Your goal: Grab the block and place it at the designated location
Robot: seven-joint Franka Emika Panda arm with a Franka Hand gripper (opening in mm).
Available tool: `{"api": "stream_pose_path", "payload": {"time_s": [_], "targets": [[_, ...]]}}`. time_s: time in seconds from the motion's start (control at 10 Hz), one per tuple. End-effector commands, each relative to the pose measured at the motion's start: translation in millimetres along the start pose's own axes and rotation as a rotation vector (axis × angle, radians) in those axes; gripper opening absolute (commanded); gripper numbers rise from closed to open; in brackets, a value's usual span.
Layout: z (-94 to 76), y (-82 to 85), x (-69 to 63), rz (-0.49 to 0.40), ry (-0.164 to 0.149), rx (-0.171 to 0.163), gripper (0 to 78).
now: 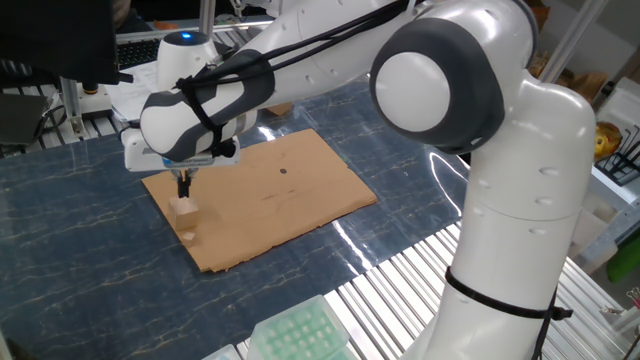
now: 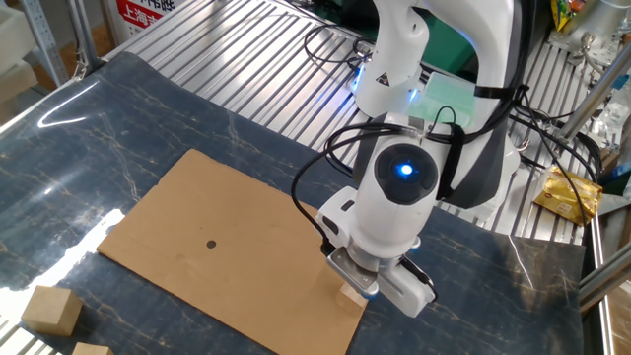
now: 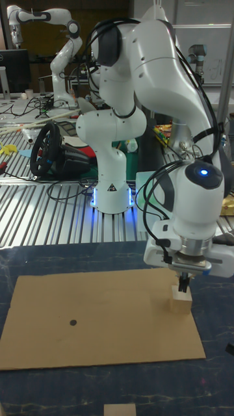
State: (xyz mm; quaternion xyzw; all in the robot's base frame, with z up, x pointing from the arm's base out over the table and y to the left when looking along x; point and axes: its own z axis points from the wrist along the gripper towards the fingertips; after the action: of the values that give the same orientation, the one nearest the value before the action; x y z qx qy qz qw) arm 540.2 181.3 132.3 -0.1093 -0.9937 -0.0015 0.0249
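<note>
The block [image 1: 184,207], a small pale tan cube, sits near one end of the brown cardboard sheet [image 1: 262,198]. My gripper [image 1: 183,185] hangs straight over it, with the dark fingertips [image 3: 184,283] at its top face. In the other fixed view the wrist hides most of the block [image 2: 351,295]. The fingers show only as one narrow dark shape, so their spread is unclear. The designated location, a tiny black dot [image 1: 283,170], lies further along the sheet, well apart from the block [image 3: 181,303]. That dot [image 2: 210,245] [image 3: 72,322] is uncovered in all views.
A darker brown cube [image 2: 49,310] and another tan cube [image 2: 91,349] lie on the blue table off the sheet's corner. A green tray [image 1: 300,335] stands at the table's near edge. A tiny tan crumb [image 1: 188,236] lies beside the block. The arm's big elbow [image 1: 435,75] looms over the table.
</note>
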Motion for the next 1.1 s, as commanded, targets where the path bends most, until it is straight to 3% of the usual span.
{"api": "stream_pose_path", "payload": {"time_s": [0.1, 0.2, 1.1], "targets": [[-0.2, 0.4, 0.3, -0.015, 0.007, 0.002, 0.0], [-0.2, 0.4, 0.3, -0.015, 0.007, 0.002, 77.3], [-0.2, 0.4, 0.3, -0.015, 0.007, 0.002, 77.3]]}}
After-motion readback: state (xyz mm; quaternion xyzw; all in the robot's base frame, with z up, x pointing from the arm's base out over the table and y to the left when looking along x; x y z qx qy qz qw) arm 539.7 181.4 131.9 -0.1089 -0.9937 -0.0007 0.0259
